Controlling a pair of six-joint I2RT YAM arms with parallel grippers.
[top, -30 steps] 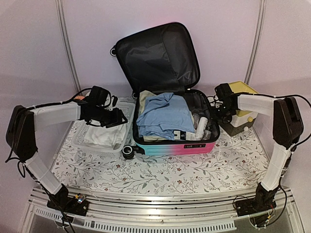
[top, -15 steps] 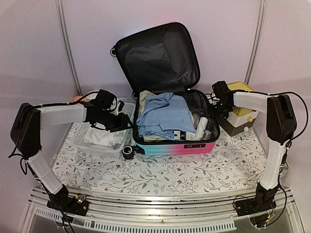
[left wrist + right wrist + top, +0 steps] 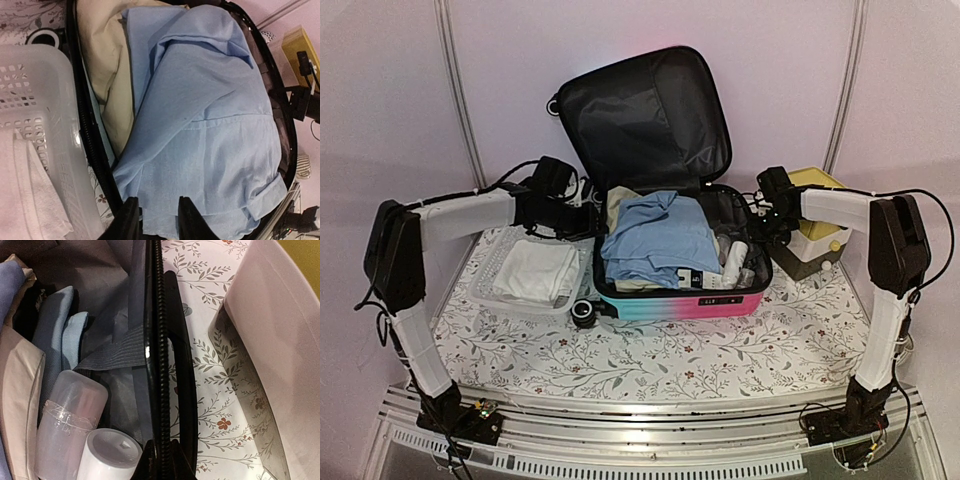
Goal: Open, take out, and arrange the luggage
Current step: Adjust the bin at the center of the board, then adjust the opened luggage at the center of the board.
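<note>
In the middle of the bench [image 3: 650, 350], the open luggage [image 3: 660, 305] holds a soft, floppy blue shirt [image 3: 200, 125]. The right end effector [image 3: 162, 457] pinches its hard rim [image 3: 154, 340] on the right, which looks a good place to hold. The left end effector [image 3: 158, 205] hangs over the shirt, fingers apart.

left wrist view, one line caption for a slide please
Left tool poised over a light blue shirt packed in the open luggage, white basket alongside.

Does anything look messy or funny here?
Only a little. The light blue shirt lies crumpled on top of the open luggage. It seems heaped above the rim instead of folded flat. Nothing looks spilled or broken.
</note>
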